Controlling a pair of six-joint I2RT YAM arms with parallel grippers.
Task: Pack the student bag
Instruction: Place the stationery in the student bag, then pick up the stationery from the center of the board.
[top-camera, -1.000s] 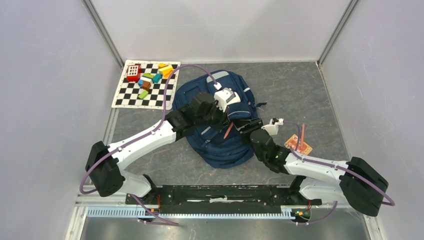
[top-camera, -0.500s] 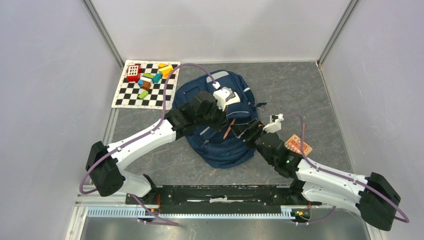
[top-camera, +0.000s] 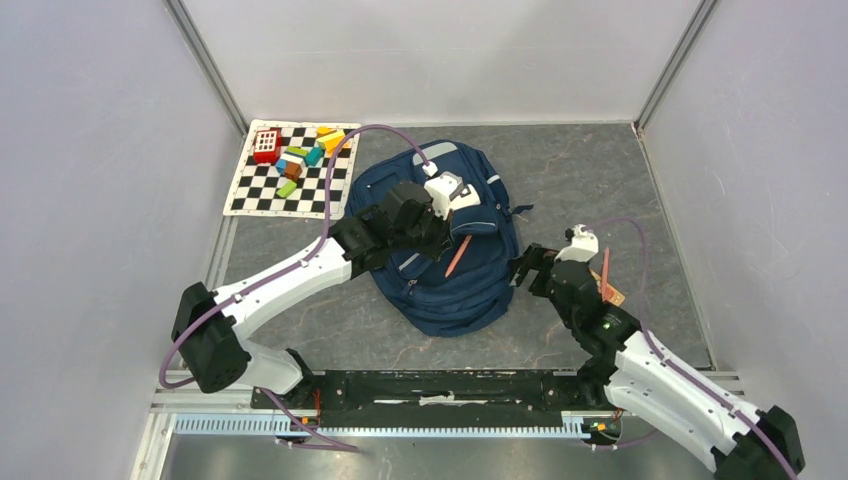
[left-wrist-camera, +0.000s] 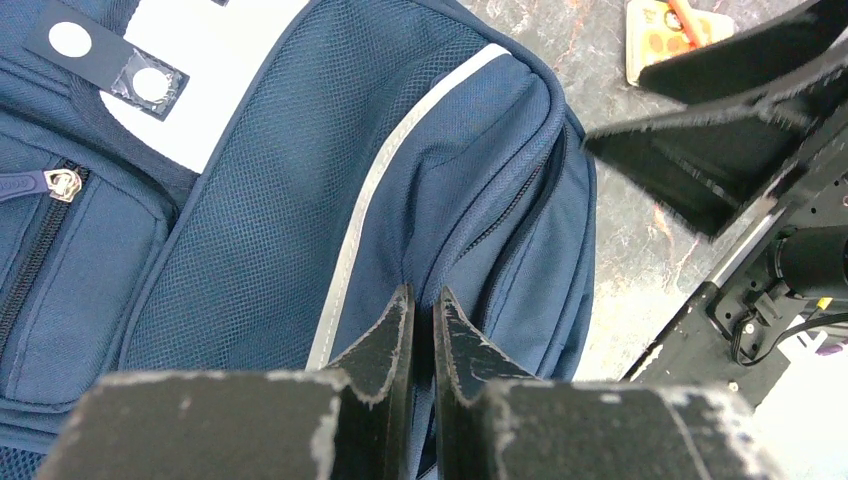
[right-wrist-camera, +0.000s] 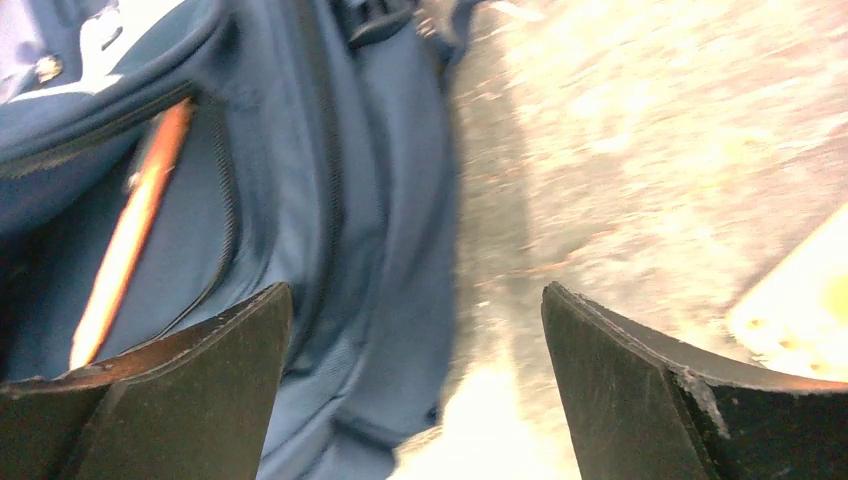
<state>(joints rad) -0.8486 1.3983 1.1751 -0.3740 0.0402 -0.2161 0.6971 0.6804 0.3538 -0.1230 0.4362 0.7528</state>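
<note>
We have the student bag (top-camera: 440, 262) lying flat in the middle of the table (top-camera: 600, 180). The left fingers (left-wrist-camera: 385, 335) are closed almost together on a fold of its fabric beside a zip seam. The right fingers (right-wrist-camera: 200, 360) stand spread wide with nothing between them, just off the bag's right edge. An orange pencil (top-camera: 457, 257) lies slanted at the bag's zip opening; we cannot tell whether it is fully inside. To do this step well, we judge the left fingers should hold that fold lifted and taut so the mouth gapes. The right fingers can then go for the second pencil (top-camera: 605, 268), right of the bag, closing across its thin shaft low to the table. It lies over an orange card (top-camera: 613, 294), which is flat and may slide rather than lift, so we would take the pencil first. The table is grey and stone-patterned, and looks hard and smooth. Behind and left of the bag lies a chequered mat (top-camera: 262, 190) with coloured blocks (top-camera: 300, 158) on it. Pale blank walls with metal corner posts close in three sides.
</note>
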